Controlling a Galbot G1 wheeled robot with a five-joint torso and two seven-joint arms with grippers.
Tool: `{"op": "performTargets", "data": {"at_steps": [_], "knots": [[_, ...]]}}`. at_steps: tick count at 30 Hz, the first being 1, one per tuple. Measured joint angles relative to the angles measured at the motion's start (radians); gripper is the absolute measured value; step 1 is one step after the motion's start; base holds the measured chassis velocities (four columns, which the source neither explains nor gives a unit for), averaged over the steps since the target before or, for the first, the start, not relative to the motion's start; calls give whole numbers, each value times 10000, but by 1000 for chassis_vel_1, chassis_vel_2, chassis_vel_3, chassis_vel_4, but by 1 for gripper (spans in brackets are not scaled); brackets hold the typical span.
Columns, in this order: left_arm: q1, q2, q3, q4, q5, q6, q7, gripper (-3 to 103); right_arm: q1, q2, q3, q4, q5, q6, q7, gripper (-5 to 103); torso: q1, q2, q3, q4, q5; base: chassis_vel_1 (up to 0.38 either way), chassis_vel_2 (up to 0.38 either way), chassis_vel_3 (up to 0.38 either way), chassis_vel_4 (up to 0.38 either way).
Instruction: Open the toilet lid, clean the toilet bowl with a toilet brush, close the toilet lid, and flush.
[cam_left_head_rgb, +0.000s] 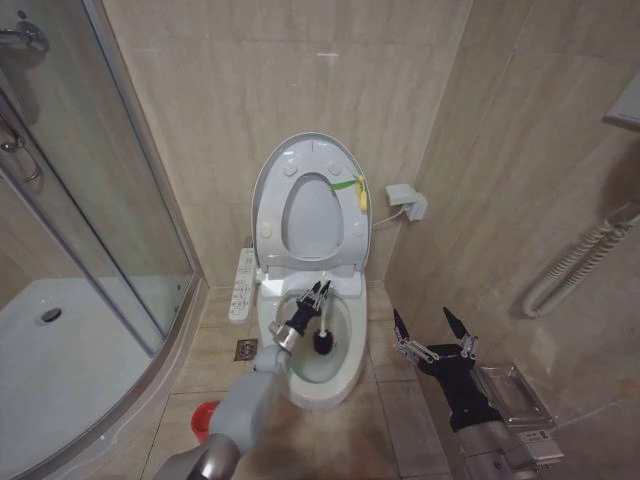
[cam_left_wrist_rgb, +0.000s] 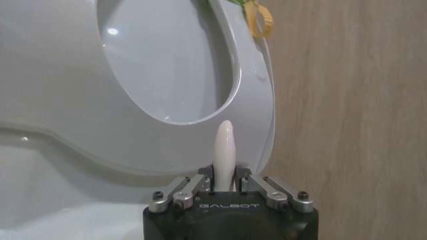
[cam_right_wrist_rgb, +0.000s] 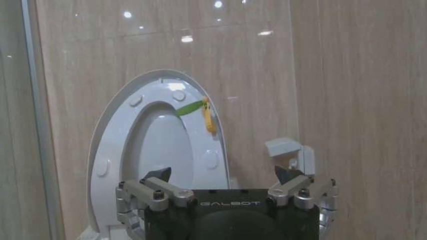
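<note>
Large white glossy oval toilet lid (cam_left_head_rgb: 300, 160) stands raised against the tiled wall, white seat ring (cam_left_head_rgb: 312, 222) up with it. Left gripper (cam_left_head_rgb: 318, 296), above the white ceramic toilet bowl (cam_left_head_rgb: 345, 375), jaws clamped on the thin white-handled toilet brush (cam_left_head_rgb: 324, 335); dark bristle head down inside the bowl. Right gripper (cam_left_head_rgb: 433, 333) beside the bowl, jaws spread, holding nothing.

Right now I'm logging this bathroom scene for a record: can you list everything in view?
toilet lid: one, white, raised against the wall
seat ring: one, white, raised, green-yellow tag
toilet bowl: one, white, open
toilet brush: one, white handle, dark head inside the bowl
red cup: one, floor left of the toilet
shower tray: one, white, far left
left hand: shut on the brush handle, above the bowl
right hand: open, right of the toilet
</note>
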Motion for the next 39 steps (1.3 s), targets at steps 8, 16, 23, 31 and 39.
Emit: {"op": "performTargets", "data": {"at_steps": [8,16,23,31,39], "knots": [[185,381,77,-835,-96,201,-305,20,0,0,1,0,0,0,1,100,0,0,0,-7,-1,0,0,0,0],[510,892,163,-1420,-914,673,-433,20,0,0,0,0,-1,0,1,100,0,0,0,-3,-1,0,0,0,0],[609,875,129,-1161,-477,879,-429,20,0,0,1,0,0,0,1,100,0,0,0,-5,0,0,0,0,0],[392,570,255,-940,-810,1811,-843,20,0,0,0,0,0,0,1,100,-1,1,-1,-7,2,0,0,0,0],[377,608,340,-1016,-1420,1934,-1191,20,0,0,0,0,0,0,0,100,0,0,0,1,3,0,0,0,0]]}}
